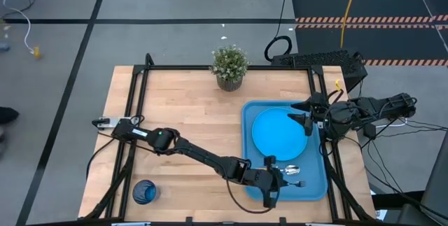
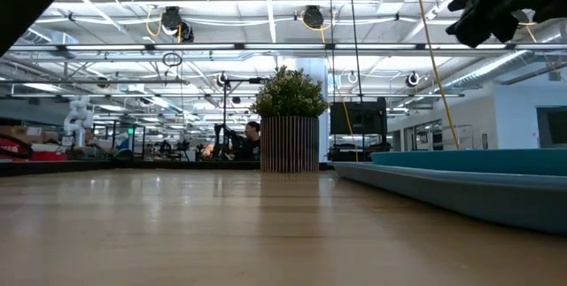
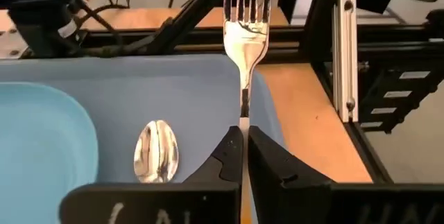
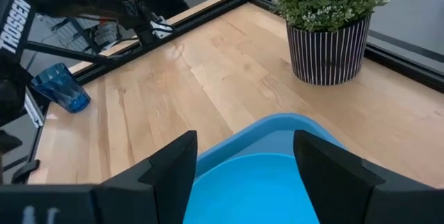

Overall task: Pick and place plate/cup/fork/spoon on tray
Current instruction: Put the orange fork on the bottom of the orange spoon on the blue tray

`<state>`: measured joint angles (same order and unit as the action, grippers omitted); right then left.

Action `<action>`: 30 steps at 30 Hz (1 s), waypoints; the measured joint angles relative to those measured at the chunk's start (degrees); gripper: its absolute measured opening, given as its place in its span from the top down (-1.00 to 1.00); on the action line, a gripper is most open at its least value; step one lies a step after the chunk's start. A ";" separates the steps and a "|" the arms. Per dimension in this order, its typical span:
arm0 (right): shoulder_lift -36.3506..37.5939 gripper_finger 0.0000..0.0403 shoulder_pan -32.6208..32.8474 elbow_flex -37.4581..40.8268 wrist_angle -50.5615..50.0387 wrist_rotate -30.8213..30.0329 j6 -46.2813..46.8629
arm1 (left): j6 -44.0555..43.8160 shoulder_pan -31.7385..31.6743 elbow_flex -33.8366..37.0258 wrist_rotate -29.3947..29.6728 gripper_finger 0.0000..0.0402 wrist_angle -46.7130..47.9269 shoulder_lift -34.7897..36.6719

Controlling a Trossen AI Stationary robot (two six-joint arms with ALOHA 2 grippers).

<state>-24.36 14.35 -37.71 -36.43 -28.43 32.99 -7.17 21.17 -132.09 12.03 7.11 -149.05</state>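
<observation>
Clamped between the dark fingers of the left gripper point(image 3: 243, 156) is the fork point(image 3: 244, 30), its tines pointing away over the far rim of the tray point(image 3: 201, 68); the handle is hidden between the fingers. Just beside it in the left wrist view the silver bowl of the spoon point(image 3: 157, 151) lies flat on the tray floor, with the edge of the plate point(image 3: 35, 141) further to the left of that frame. From above, the left gripper point(image 1: 273, 184) sits over the lower middle of the tray point(image 1: 246, 124), close to the tray's lower rim and to the bench's lower edge, and the spoon point(image 1: 292, 170) rests below the plate point(image 1: 278, 131), which fills the tray's upper part. The right gripper point(image 1: 306, 117) hangs over the plate's right edge near the tray's right rim, fingers spread and holding nothing; in its wrist view the right gripper point(image 4: 244, 156) shows the plate point(image 4: 263, 193) below the gap. The cup point(image 1: 145, 192) stands alone in the lower left corner of the bench point(image 1: 182, 121), well apart from the tray, with broad bare wood between them. A potted plant point(image 1: 229, 66) stands at the bench's upper edge, near the tray's upper left corner.
</observation>
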 joint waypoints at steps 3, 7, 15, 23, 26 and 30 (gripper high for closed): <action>0.23 -0.15 0.00 0.01 0.03 0.02 -0.53 | 0.77 0.09 -2.23 -0.25 0.96 -2.23 -2.39; 0.33 -0.15 0.00 0.02 0.08 0.01 -1.10 | -1.05 -0.51 -2.06 -0.33 0.96 -0.36 -3.01; 0.35 -0.15 0.00 0.01 -0.30 0.05 -1.33 | -1.91 -0.73 -2.76 -0.15 0.96 9.73 -3.06; 0.35 -0.15 0.01 0.01 -0.33 0.12 -1.12 | -2.35 -0.31 -2.86 -0.57 0.96 13.53 -3.08; 0.35 -0.15 0.00 0.02 -0.30 0.14 -0.90 | -2.35 -0.31 -2.86 -0.57 0.96 13.85 -3.06; 0.35 -0.15 0.00 0.00 -0.30 0.14 -0.90 | -2.27 -0.31 -2.87 -0.57 0.96 13.84 -3.06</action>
<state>-24.01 14.35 -37.71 -36.73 -28.29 32.09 -9.44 20.86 -134.96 11.46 20.95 -152.11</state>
